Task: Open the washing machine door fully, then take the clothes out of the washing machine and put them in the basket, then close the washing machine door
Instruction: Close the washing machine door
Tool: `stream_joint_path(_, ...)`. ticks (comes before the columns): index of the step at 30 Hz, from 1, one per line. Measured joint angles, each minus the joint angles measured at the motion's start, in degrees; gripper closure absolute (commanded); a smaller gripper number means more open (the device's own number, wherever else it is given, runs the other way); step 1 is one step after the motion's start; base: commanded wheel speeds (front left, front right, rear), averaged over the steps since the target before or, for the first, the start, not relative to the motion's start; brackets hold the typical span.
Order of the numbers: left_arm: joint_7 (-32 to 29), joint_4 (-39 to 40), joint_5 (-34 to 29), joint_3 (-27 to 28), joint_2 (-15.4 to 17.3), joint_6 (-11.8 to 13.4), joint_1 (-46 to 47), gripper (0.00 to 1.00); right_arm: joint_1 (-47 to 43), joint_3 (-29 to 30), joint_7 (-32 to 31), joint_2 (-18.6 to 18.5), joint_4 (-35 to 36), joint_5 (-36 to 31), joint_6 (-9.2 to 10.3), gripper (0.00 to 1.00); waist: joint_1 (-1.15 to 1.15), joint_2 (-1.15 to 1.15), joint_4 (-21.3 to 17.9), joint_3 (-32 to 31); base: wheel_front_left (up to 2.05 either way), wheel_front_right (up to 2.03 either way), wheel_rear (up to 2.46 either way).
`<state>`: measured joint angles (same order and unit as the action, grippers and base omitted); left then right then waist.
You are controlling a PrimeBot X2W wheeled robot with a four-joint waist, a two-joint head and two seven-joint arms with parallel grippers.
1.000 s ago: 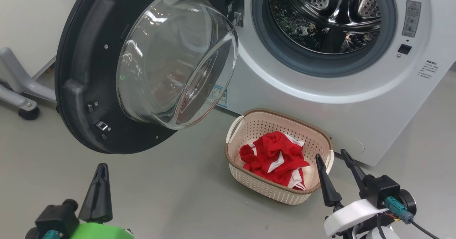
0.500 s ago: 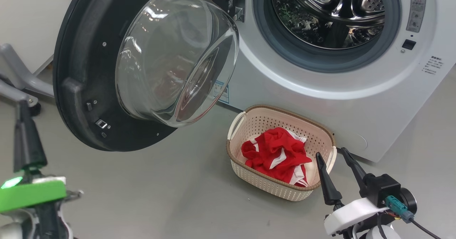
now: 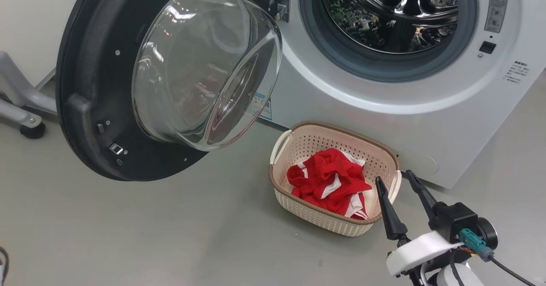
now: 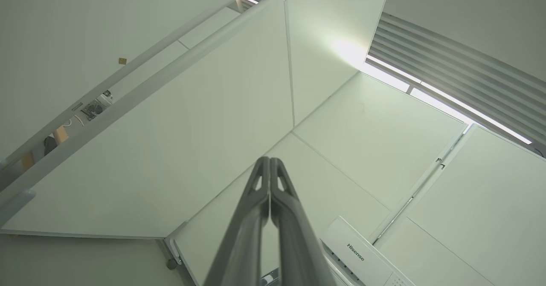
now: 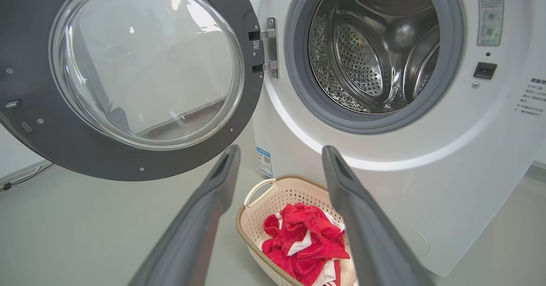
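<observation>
1. The washing machine door point(image 3: 85, 85) stands swung open to the left of the opening. Its inner face is turned my way and its clear glass bowl point(image 3: 204, 64) bulges toward the head camera. It hangs from a metal hinge point(image 5: 268, 47) at the opening's left edge.
2. The washing machine point(image 3: 341, 124) sits on the grey floor point(image 3: 170, 226). Inside its grey rubber ring point(image 3: 309, 43) I see the shiny perforated steel drum point(image 3: 392, 13).
3. The basket point(image 3: 324, 222) stands on the floor just in front of the machine's lower front, below the opening and to the right of the door.
4. The clothes point(image 3: 328, 183) lie bunched inside the basket, red with white stripes, heaped toward its middle.
5. The right claw point(image 3: 394, 176) sits at the lower right of my head view with its two dark fingers spread wide and nothing between them. Its tips line up with the basket's right end. From its own wrist camera it is back from the basket, the fingers framing the basket and the machine's front.
6. The left claw point(image 4: 269, 162) is pinched fully together and carries nothing. It points up at white wall panels point(image 4: 213, 128) and a slatted ceiling light point(image 4: 448, 77). A white edge lettered Hisense point(image 4: 356, 252) sits beside its fingers.
7. A grey metal leg on a black caster point(image 3: 30, 130) stands by the wall, left of the door.
</observation>
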<state>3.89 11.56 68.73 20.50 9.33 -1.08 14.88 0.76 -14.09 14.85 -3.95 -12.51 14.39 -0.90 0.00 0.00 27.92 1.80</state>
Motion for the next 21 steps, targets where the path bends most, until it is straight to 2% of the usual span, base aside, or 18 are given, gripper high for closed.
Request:
stream_joint_path(2,-1.2,-2.7,1.4,1.4,1.3,0.9,1.0,1.0,0.3,-0.1,-0.2,-0.1,0.1,0.0,0.0,0.0,0.0,0.0,-0.3,0.3,0.0,0.0,0.0)
stream_joint_path(11,-8.4,-15.6,9.3,3.1,3.5,4.3,4.6,1.0,1.4,-0.4,-0.4,-0.5,0.1,-0.4,-0.22,0.0,0.0,0.0,-2.0,1.6,0.0,0.0,0.0)
stream_joint_path(21,-15.2,-26.2,13.8,1.6,4.3,4.9,6.5,1.0,2.6,-0.8,-0.9,-1.1,0.3,-0.5,-0.56,0.0,0.0,0.0,-3.6,3.1,0.0,0.0,0.0)
